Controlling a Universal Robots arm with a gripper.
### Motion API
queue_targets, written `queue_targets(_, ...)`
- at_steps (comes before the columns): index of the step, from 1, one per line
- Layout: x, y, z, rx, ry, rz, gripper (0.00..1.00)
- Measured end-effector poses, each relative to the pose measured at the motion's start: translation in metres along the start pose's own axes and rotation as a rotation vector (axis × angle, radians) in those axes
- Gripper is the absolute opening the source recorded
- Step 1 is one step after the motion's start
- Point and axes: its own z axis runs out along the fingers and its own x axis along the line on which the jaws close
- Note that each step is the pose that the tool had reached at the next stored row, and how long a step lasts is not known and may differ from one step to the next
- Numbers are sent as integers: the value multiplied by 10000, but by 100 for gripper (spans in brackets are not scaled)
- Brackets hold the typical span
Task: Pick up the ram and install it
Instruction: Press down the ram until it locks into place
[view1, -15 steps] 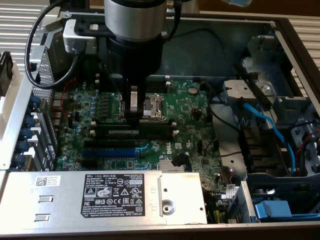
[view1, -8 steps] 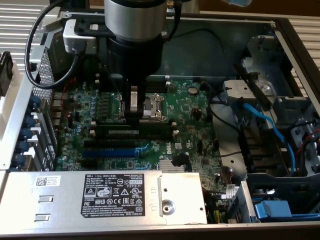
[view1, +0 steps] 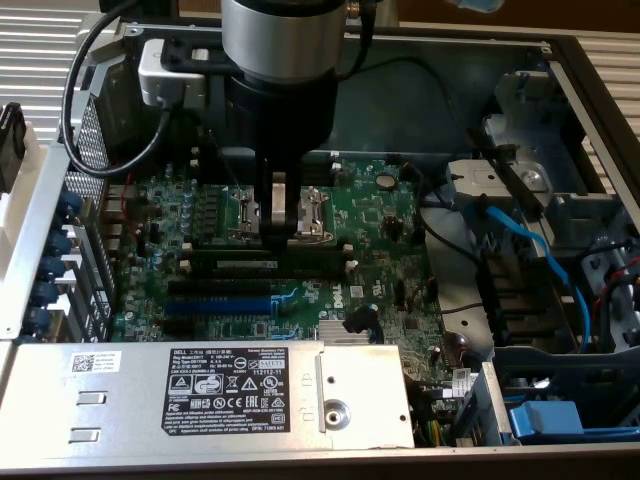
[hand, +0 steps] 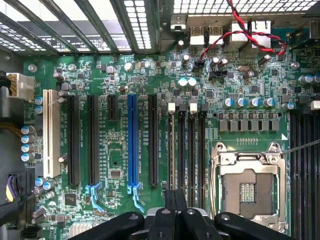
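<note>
The ram (view1: 300, 268) is a long dark-green stick with a white label strip. It stands on edge in one of the black memory slots, beside the CPU socket (view1: 312, 212) on the green motherboard. My gripper (view1: 278, 240) comes straight down onto it with its fingers shut, tips at the stick's top edge. Whether they touch it I cannot tell. In the wrist view the ram (hand: 172, 145) shows edge-on as a thin strip in the slot nearest the expansion slots. There the shut gripper (hand: 175, 202) sits over about the middle of it, and nothing is clamped between the fingers.
A blue expansion slot (hand: 132, 140) and black ones lie beside the memory slots. The open CPU socket (hand: 248, 192) is close on the other side. A labelled power supply (view1: 240, 395) borders the board in front. Blue cables (view1: 530, 250) and drive bays fill the exterior view's right.
</note>
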Motion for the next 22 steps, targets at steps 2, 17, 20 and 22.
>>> queue_targets(2, 0, -2, 0, -1, 0, 1, 10)
queue_targets(17, -18, -46, 6, -4, 25, -1, 10)
queue_targets(20, -18, -47, 13, -7, 52, 0, 10)
queue_targets(22, -20, -48, 19, -7, 64, 0, 10)
